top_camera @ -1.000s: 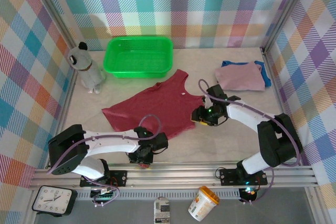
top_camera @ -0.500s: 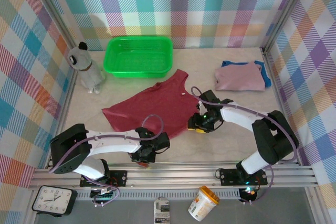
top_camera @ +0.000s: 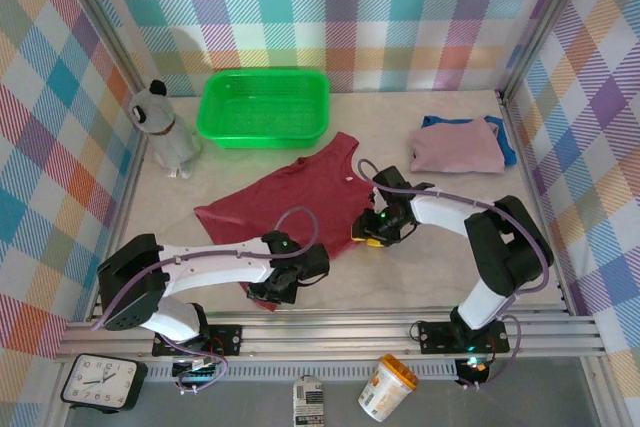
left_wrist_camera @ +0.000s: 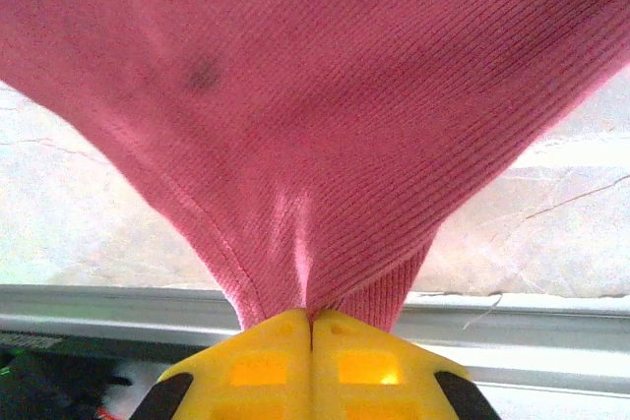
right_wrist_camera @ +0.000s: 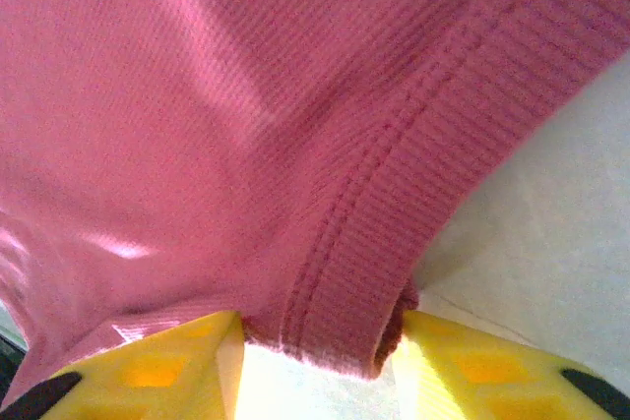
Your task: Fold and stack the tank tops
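The left gripper (left_wrist_camera: 312, 317) is clamped on the dark red tank top (top_camera: 290, 197) at its 6 o'clock corner. The right gripper (right_wrist_camera: 317, 324) (4 o'clock) straddles the hem, jaws apart.

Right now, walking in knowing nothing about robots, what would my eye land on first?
Probably the dark red tank top spread in the middle, with the left jaws pinched shut on its near hem and the right jaws open around its right edge band. Then the bright green basket behind it, and a folded pink top lying on a blue one, back right.
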Controlling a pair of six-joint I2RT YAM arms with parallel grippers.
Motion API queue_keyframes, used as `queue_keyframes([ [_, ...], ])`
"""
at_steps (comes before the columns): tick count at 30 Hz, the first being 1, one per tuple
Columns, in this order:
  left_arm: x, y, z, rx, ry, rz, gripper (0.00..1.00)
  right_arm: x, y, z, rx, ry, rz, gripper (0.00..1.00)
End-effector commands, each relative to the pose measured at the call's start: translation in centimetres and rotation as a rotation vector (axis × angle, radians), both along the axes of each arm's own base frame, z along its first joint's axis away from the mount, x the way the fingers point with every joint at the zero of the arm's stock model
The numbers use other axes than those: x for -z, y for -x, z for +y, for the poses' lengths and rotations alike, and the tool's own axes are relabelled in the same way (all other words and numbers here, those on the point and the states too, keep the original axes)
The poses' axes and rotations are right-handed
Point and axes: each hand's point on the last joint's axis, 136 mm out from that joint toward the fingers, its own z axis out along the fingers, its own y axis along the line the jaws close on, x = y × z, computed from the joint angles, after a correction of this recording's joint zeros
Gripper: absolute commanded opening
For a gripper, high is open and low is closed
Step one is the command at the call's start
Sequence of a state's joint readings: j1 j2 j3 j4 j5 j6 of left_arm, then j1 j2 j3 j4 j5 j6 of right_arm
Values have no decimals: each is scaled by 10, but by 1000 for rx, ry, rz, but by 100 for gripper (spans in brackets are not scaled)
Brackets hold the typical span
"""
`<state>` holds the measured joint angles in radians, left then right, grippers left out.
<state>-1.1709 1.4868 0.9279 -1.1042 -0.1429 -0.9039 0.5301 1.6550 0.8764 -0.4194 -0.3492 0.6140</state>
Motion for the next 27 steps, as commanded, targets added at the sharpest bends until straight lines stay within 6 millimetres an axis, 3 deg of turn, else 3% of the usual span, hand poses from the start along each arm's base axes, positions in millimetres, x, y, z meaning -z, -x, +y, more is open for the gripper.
queue_keyframes([
  [1, -17, 0, 24, 83, -168, 12, 0, -2, -5, 5, -1, -2, -5, 37],
  [8, -46, -10, 43, 162, -294, -19, 0, -18, 6, -10, -7, 30, -37, 11],
  [12, -53, -13, 54, 218, -361, -12, 0, -27, 17, -18, -4, 31, -42, 6],
  [20, -11, 2, -21, 276, -18, 18, 0, -14, 35, -33, -5, 68, -6, 4],
  [23, 2, 6, -34, 281, 35, 46, 0, -16, 29, -37, -5, 80, -17, 4],
  [27, 2, 3, -37, 338, 59, 43, 0, -25, 12, -34, -11, 76, -45, 4],
])
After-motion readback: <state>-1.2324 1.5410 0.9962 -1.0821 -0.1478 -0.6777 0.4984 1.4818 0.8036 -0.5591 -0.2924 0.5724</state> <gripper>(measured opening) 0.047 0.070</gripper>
